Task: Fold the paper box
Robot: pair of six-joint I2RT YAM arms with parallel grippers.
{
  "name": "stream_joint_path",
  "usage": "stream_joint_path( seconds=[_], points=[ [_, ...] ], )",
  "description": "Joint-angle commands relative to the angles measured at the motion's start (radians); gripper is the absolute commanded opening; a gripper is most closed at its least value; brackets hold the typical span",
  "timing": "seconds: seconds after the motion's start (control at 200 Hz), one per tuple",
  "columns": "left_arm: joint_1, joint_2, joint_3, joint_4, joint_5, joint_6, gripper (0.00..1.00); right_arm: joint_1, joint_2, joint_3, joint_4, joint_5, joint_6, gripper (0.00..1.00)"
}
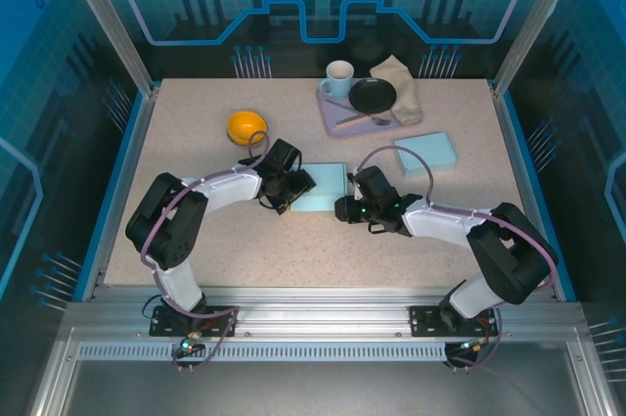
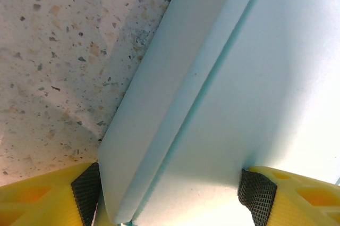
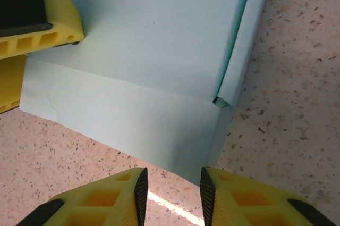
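Observation:
The light blue paper box [image 1: 326, 184] lies flat mid-table. In the left wrist view the box [image 2: 234, 77] runs between my left gripper's [image 2: 171, 197] jaws. One black pad [image 2: 86, 191] sits against its folded side wall and the other pad [image 2: 256, 197] presses on its top panel. From above, the left gripper [image 1: 293, 189] is at the box's left edge. My right gripper [image 1: 344, 208] is at the box's near right corner. In its wrist view the right gripper [image 3: 171, 190] is open with bare table between the fingers, and the box's corner [image 3: 212, 146] is just ahead.
A second light blue box [image 1: 425, 154] lies to the back right. At the back a tray [image 1: 333, 115] holds a white mug [image 1: 338, 77], a black dish [image 1: 373, 95], a fork and a beige cloth [image 1: 401, 83]. An orange bowl [image 1: 246, 126] sits behind the left arm.

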Motion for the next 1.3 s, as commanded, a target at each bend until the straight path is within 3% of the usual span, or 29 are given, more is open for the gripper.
stream_joint_path(
  seconds=[0.0, 0.215, 0.4, 0.845, 1.296],
  points=[
    [0.000, 0.091, -0.058, -0.153, -0.030, 0.011, 0.75, -0.011, -0.019, 0.025, -0.077, -0.016, 0.026, 0.32],
    [0.000, 0.085, -0.061, -0.157, -0.033, 0.014, 0.75, -0.032, 0.000, 0.035, -0.071, -0.018, 0.024, 0.29],
    [0.000, 0.083, -0.064, -0.158, -0.033, 0.013, 0.75, -0.055, 0.038, 0.048, -0.077, -0.019, 0.014, 0.37],
    [-0.001, 0.090, -0.058, -0.156, -0.029, 0.014, 0.75, -0.064, 0.095, 0.065, 0.045, -0.157, 0.038, 0.37],
    [0.000, 0.095, -0.054, -0.155, -0.025, 0.015, 0.75, -0.064, 0.097, 0.066, 0.015, -0.098, -0.010, 0.31]
  ],
)
